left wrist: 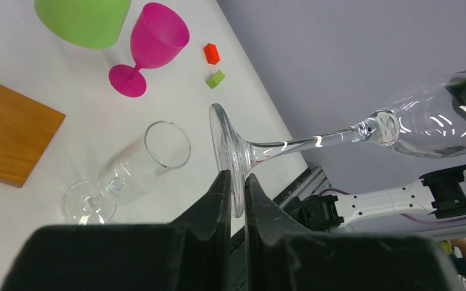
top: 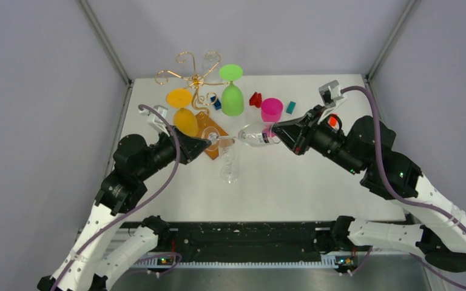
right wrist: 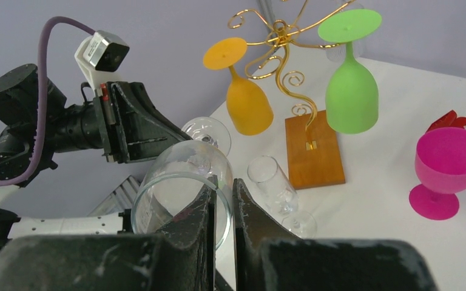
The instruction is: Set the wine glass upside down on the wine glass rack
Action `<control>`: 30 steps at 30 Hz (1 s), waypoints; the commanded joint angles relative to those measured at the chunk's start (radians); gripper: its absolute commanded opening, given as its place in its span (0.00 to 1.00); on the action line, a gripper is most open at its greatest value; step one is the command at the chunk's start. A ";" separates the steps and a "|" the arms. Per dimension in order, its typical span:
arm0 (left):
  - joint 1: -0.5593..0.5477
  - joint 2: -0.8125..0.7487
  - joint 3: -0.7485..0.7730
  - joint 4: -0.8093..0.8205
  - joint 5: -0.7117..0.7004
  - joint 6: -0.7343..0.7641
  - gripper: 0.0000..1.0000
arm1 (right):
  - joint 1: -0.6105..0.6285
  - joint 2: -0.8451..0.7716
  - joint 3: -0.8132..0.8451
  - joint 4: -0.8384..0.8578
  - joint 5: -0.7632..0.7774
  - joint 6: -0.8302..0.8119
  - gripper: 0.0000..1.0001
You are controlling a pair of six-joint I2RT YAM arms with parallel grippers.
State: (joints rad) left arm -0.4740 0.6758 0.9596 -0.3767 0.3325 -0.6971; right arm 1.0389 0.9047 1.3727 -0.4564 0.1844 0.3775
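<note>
Black fingers of the left gripper (left wrist: 237,177) were pinched tight on the foot of the clear wine glass (left wrist: 315,142), which hung level in the air above the white table (left wrist: 176,115). At its other end the right gripper (right wrist: 223,185) was clamped on the bowl's rim, one finger inside and one outside. A second clear glass (left wrist: 133,173) stood upright on the table below. The wine glass rack (right wrist: 312,151) stood beyond the held glass, toward the table's far left, with an orange glass (right wrist: 249,106) and a green glass (right wrist: 352,94) hanging upside down from its gold arms. A pink glass (right wrist: 449,163) stood upright to the right of the rack.
</note>
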 commanded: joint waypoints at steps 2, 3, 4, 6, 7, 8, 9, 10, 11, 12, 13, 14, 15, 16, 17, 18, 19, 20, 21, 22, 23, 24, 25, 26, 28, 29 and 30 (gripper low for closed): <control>-0.007 -0.009 0.005 0.067 0.022 -0.028 0.00 | 0.011 -0.047 0.008 0.130 -0.011 0.019 0.00; -0.007 -0.015 0.007 0.069 0.018 -0.030 0.00 | 0.010 -0.050 0.009 0.128 -0.010 0.017 0.00; -0.006 -0.020 0.011 0.071 0.015 -0.026 0.00 | 0.010 -0.053 0.007 0.125 -0.008 0.016 0.00; -0.006 -0.031 0.032 0.071 0.017 -0.010 0.00 | 0.011 -0.063 0.007 0.120 -0.003 0.010 0.00; -0.006 -0.035 0.047 0.070 0.015 0.001 0.00 | 0.011 -0.069 0.006 0.117 -0.002 0.007 0.03; -0.008 -0.042 0.061 0.070 0.009 0.009 0.00 | 0.011 -0.077 0.004 0.115 -0.002 0.004 0.07; -0.007 -0.045 0.072 0.071 0.002 0.017 0.00 | 0.011 -0.087 0.001 0.114 0.000 0.003 0.11; -0.006 -0.051 0.082 0.071 -0.008 0.025 0.00 | 0.011 -0.100 -0.004 0.117 0.001 0.000 0.16; -0.007 -0.052 0.090 0.065 -0.020 0.032 0.00 | 0.010 -0.112 -0.010 0.120 0.001 -0.001 0.20; -0.006 -0.050 0.100 0.056 -0.030 0.039 0.00 | 0.011 -0.123 -0.017 0.125 0.000 -0.002 0.23; -0.008 -0.045 0.112 0.045 -0.039 0.048 0.00 | 0.010 -0.132 -0.023 0.131 -0.002 -0.003 0.26; -0.007 -0.039 0.118 0.032 -0.047 0.052 0.00 | 0.011 -0.140 -0.031 0.137 -0.005 -0.003 0.28; -0.007 -0.036 0.122 0.023 -0.050 0.056 0.00 | 0.012 -0.145 -0.037 0.142 -0.007 -0.005 0.30; -0.006 -0.030 0.123 0.019 -0.050 0.056 0.00 | 0.011 -0.149 -0.040 0.145 -0.012 -0.006 0.31; -0.008 -0.025 0.123 0.015 -0.050 0.056 0.00 | 0.010 -0.152 -0.042 0.145 -0.014 -0.009 0.32; -0.007 -0.023 0.123 0.014 -0.050 0.055 0.00 | 0.012 -0.153 -0.042 0.144 -0.018 -0.011 0.32; -0.007 -0.022 0.125 0.013 -0.051 0.055 0.00 | 0.010 -0.155 -0.043 0.143 -0.021 -0.014 0.33; -0.007 -0.021 0.127 0.011 -0.054 0.057 0.00 | 0.010 -0.158 -0.044 0.142 -0.024 -0.018 0.33; -0.008 -0.022 0.129 0.007 -0.059 0.060 0.00 | 0.011 -0.162 -0.045 0.143 -0.029 -0.023 0.33; -0.007 -0.024 0.131 0.003 -0.066 0.068 0.00 | 0.011 -0.169 -0.049 0.144 -0.029 -0.028 0.33; -0.008 -0.025 0.134 -0.005 -0.074 0.074 0.00 | 0.011 -0.178 -0.054 0.152 -0.024 -0.031 0.33; -0.008 -0.027 0.138 -0.010 -0.080 0.082 0.00 | 0.012 -0.194 -0.063 0.163 -0.016 -0.032 0.33; -0.007 -0.027 0.142 -0.017 -0.084 0.090 0.00 | 0.011 -0.209 -0.076 0.178 0.000 -0.032 0.33; -0.007 -0.027 0.146 -0.022 -0.085 0.100 0.00 | 0.011 -0.226 -0.088 0.187 0.023 -0.029 0.34; -0.007 -0.021 0.160 -0.024 -0.056 0.132 0.00 | 0.010 -0.255 -0.104 0.192 0.088 -0.017 0.35; -0.008 -0.013 0.171 -0.025 -0.023 0.154 0.00 | 0.010 -0.262 -0.106 0.186 0.120 -0.013 0.35; -0.007 -0.003 0.189 -0.031 0.008 0.178 0.00 | 0.011 -0.266 -0.106 0.175 0.146 -0.008 0.36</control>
State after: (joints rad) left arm -0.4808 0.6605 1.0592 -0.4725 0.2707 -0.5915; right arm 1.0447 0.6777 1.2667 -0.3225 0.2146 0.3634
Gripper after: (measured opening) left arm 0.124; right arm 0.350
